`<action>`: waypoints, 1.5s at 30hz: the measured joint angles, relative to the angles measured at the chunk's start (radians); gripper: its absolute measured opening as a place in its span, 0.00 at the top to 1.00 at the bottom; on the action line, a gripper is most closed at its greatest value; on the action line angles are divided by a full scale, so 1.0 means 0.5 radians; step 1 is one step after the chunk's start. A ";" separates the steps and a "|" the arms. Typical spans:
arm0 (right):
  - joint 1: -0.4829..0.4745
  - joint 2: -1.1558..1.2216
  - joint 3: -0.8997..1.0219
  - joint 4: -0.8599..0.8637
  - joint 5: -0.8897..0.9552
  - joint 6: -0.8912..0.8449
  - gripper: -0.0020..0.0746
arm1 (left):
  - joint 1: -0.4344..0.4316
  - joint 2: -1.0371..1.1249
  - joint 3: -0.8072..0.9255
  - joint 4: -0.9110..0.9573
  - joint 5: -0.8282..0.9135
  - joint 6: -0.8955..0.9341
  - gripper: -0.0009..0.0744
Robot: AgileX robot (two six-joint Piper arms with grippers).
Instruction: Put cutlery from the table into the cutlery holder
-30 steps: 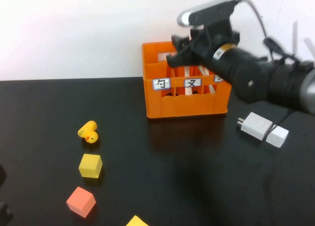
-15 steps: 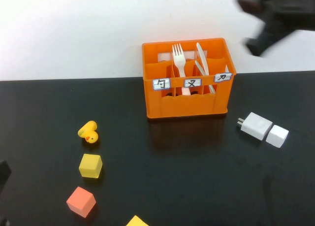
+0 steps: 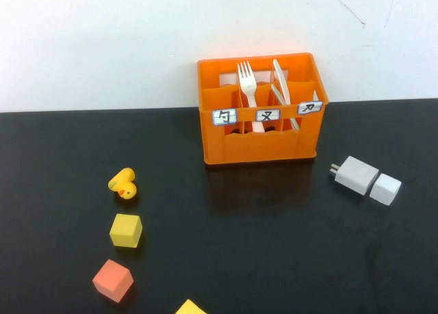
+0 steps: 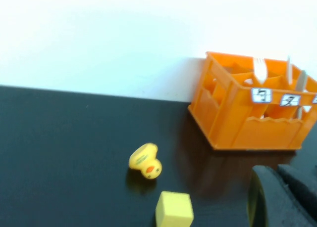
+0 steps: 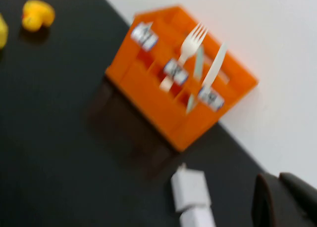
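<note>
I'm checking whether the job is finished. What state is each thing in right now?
fork: upright in the middle slot of the cutlery holder.
two knives: standing in the right-hand slot.
cutlery holder: upright on the table, left slot looks empty.
left end effector: shut, holding nothing, well away from the yellow cube.
right end effector: shut, empty, away from the holder.
charger blocks: lying on the table.

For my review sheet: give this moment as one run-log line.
fork and two knives in cutlery holder | table: no cutlery | left gripper shut, empty | right gripper shut, empty
</note>
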 joint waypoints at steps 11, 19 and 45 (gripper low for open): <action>0.000 -0.770 0.710 0.153 0.020 0.007 0.97 | 0.000 -0.004 0.021 0.000 0.066 -0.038 0.99; 0.000 -0.889 0.837 0.318 0.121 0.008 0.97 | 0.000 -0.004 0.021 0.000 0.069 -0.038 0.99; 0.000 -0.889 0.837 0.386 0.283 0.011 0.98 | 0.000 -0.108 0.199 0.221 0.066 -0.259 0.99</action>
